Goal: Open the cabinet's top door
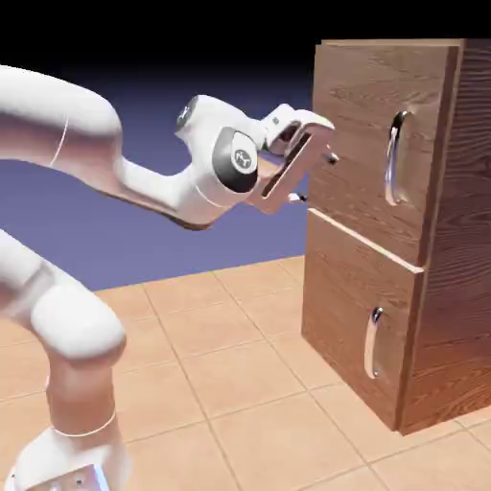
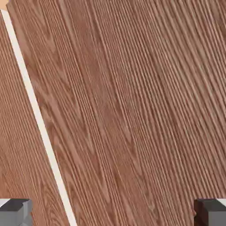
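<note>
Cabinet [image 1: 364, 288] top, right side cut off; hand view: handles unseen.

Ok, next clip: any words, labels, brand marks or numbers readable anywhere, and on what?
None readable.
Arm's wrist joint: a small pale mark on its dark cap, too small and blurred to read.
Cabinet, top door and both handles: no text; the hand view shows bare wood grain only.

cabinet [image 1: 451, 240]: 1 | doors: 2, top door [image 1: 369, 134], lower door [image 1: 345, 307] | silver handles: 2, upper [image 1: 394, 158], lower [image 1: 371, 343] | arm: 1 | claw [image 1: 312, 173]: 1
</note>
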Robot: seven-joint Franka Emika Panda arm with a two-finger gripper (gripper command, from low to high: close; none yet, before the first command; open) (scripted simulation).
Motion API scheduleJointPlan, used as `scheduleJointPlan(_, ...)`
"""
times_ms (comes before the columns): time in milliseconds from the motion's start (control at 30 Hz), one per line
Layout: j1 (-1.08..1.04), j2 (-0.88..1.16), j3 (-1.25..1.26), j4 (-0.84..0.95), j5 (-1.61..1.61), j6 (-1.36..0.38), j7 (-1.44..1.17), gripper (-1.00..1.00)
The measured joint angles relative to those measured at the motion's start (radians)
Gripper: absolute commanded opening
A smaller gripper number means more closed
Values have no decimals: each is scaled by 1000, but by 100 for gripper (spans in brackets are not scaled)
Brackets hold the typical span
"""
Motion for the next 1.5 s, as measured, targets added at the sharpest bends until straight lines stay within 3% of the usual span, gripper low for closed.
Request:
scheduleJointPlan(1200, 500, -202, -552, 285, -1565, -53, -659, 0)
scheduleJointPlan(1433, 682, -133, -670, 411, -1601, -84, -641, 0)
scheduleJointPlan(1467, 685, -132, -672, 413, -1602, -85, -641, -100)
scheduleJointPlan(1500, 685, -132, -672, 413, -1602, -85, -641, -100)
